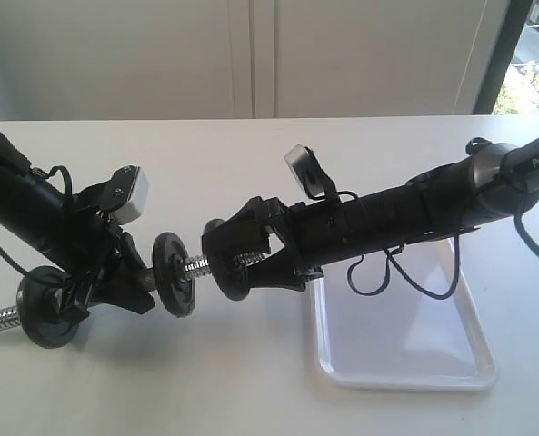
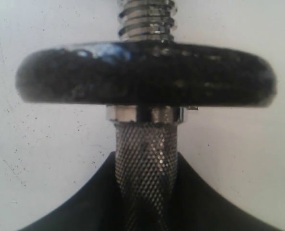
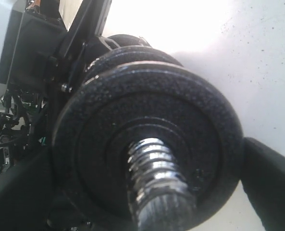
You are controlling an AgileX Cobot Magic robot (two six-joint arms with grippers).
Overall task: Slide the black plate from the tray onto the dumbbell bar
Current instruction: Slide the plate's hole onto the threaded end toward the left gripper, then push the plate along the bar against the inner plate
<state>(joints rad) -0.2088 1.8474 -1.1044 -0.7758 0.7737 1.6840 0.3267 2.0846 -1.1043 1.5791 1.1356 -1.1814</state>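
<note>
My left gripper (image 1: 124, 286) is shut on the knurled middle of the dumbbell bar (image 2: 146, 159) and holds it above the table. One fixed disc (image 1: 46, 309) sits on the bar's far left, and another disc (image 1: 174, 272) sits just past my fingers. The black plate (image 1: 231, 272) is on the bar's threaded right end, with my right gripper (image 1: 237, 259) shut on its rim. In the right wrist view the threaded end (image 3: 154, 178) pokes through the hole of the black plate (image 3: 180, 110), and a finger (image 3: 272, 178) presses each side. The white tray (image 1: 405, 363) holds nothing.
The tray lies under my right arm near the table's front right. A loose cable (image 1: 414, 277) hangs from that arm over the tray. The white table (image 1: 205, 163) runs back to a pale wall.
</note>
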